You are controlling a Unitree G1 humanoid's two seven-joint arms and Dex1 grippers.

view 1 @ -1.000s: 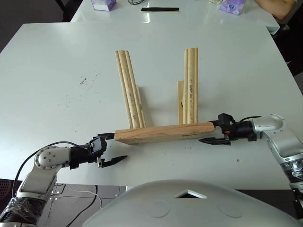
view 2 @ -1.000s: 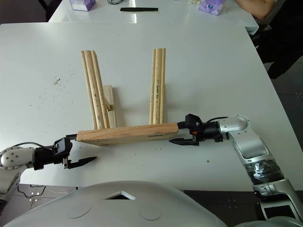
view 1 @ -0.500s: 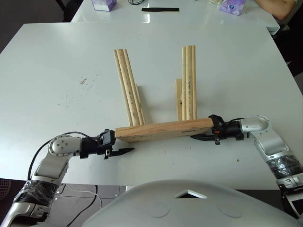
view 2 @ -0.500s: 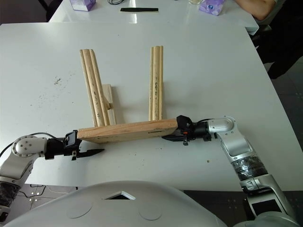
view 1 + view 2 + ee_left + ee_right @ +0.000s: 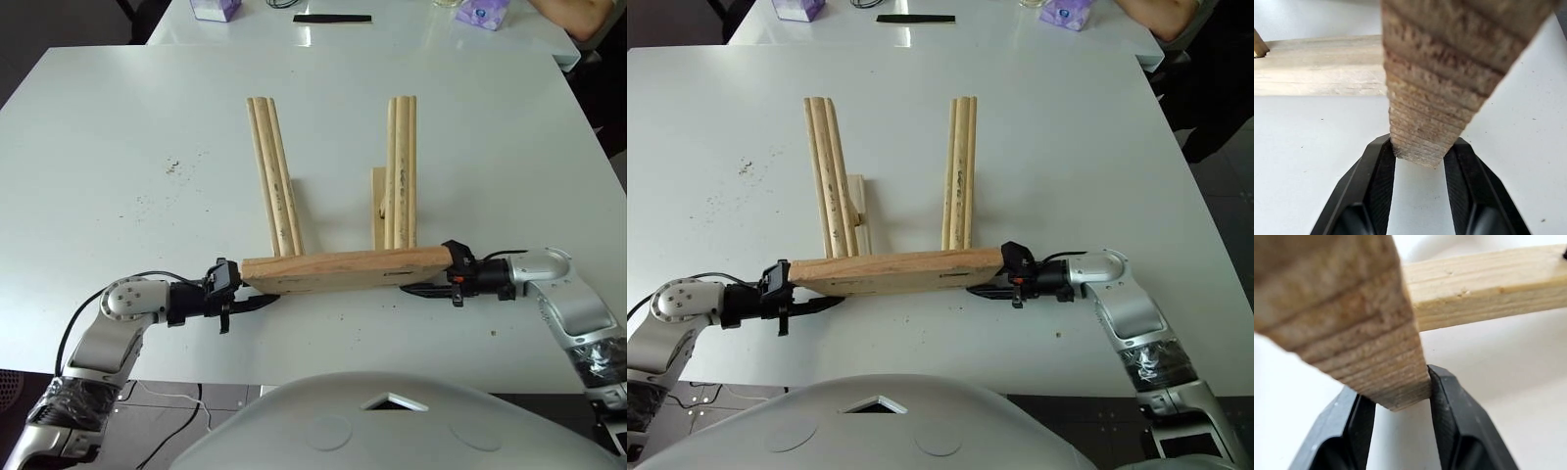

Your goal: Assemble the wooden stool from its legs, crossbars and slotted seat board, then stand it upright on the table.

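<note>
2 black two-finger grippers hold the light wooden stool by its thick slotted seat board (image 5: 343, 269), which runs left to right along the near part of the white table (image 5: 118, 127). We see the left gripper (image 5: 1420, 143) clamped on the board's left end, with 1 ribbed finger (image 5: 1378, 169) pressed to each face. The right gripper (image 5: 1396, 386) grips the right end the same way.

From the board, 2 groups of pale round wooden legs run toward the far side, the left group (image 5: 274, 176) leaning slightly left and the right group (image 5: 400, 171) nearly straight. A pale flat wooden crossbar (image 5: 378, 208) lies just left of the right group. We cannot tell whether the board rests on the table or hangs just above it.

Dark specks (image 5: 174, 166) dot the tabletop well to the left of the stool. Beyond the far edge stands a second white table (image 5: 411, 29) with a purple box (image 5: 216, 9), a purple packet (image 5: 482, 12) and a flat black bar (image 5: 331, 19).
</note>
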